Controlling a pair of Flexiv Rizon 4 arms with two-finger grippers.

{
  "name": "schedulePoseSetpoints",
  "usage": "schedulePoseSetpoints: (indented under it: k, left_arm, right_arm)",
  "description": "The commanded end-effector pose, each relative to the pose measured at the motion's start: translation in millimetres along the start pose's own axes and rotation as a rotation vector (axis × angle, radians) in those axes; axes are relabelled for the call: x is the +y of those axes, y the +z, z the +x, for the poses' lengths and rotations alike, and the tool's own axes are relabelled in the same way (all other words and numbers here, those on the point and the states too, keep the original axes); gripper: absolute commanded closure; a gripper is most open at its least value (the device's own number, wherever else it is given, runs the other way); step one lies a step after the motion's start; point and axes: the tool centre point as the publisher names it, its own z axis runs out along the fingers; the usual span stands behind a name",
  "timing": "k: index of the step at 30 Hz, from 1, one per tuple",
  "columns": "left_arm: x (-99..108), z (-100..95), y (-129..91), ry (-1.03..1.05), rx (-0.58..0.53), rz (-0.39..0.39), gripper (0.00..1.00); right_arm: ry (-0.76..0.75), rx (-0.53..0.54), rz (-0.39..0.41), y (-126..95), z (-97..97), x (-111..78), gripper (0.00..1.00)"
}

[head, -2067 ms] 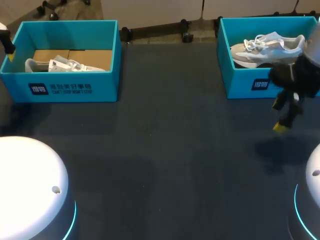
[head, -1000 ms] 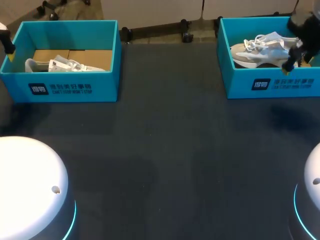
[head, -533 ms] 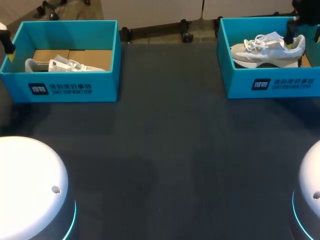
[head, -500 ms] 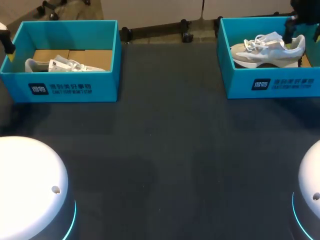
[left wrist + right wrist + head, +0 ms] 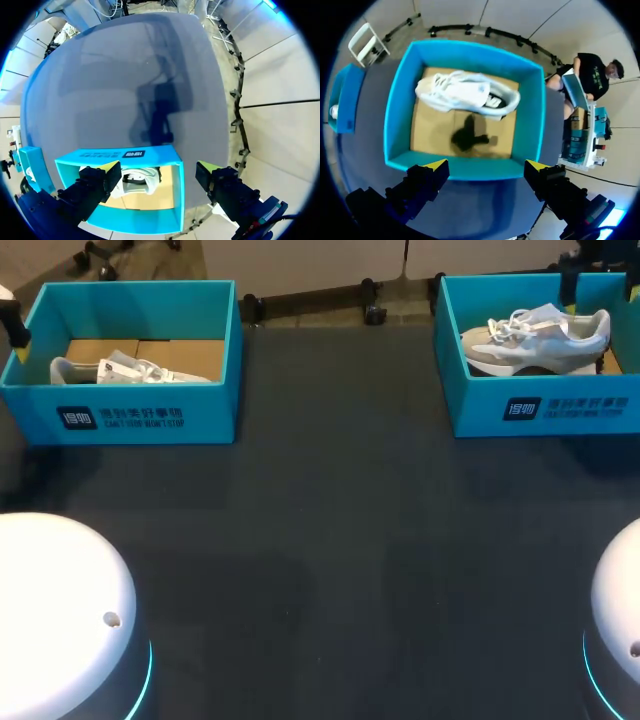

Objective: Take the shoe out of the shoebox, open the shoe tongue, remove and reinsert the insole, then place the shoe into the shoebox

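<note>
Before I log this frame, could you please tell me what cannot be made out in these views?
- Left shoe: in the head view, the left shoebox's front wall hides its lower part. In the left wrist view, the left claw's finger covers one end.
- Right shoe's insole: in the right wrist view, the opening is too dark to tell.
- Right claw: in the head view, the top edge cuts most of it off.
</note>
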Motion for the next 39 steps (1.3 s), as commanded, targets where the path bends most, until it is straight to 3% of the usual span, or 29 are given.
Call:
schedulePoseSetpoints:
  k: [1, 5, 18, 20, 25, 39]
  left_arm:
    - [0, 0.2, 0, 0.001, 0.002, 0.000, 0.00]
    - [0, 0.2, 0, 0.001, 0.002, 0.000, 0.00]
    - [0, 0.2, 0, 0.001, 0.002, 0.000, 0.00]
    - [0, 0.2, 0, 0.001, 0.002, 0.000, 0.00]
    - [0, 0.2, 0, 0.001, 0.002, 0.000, 0.00]
    - [0, 0.2, 0, 0.001, 0.002, 0.000, 0.00]
  right_arm:
    - [0.023, -0.013, 0.016, 7, -4.9, 28.1, 0.00]
    - [0.061, 0.026, -0.001, 20, -13.9, 38.7, 0.00]
    - [0.061, 0.026, -0.001, 20, -13.9, 38.7, 0.00]
    - [0.081, -0.001, 0.005, 22, -19.8, 45.5, 0.00]
    - [0.107, 0.017, 0.055, 44, -29.1, 57.0, 0.00]
    - [0.099, 0.025, 0.047, 91, -40.5, 80.3, 0.00]
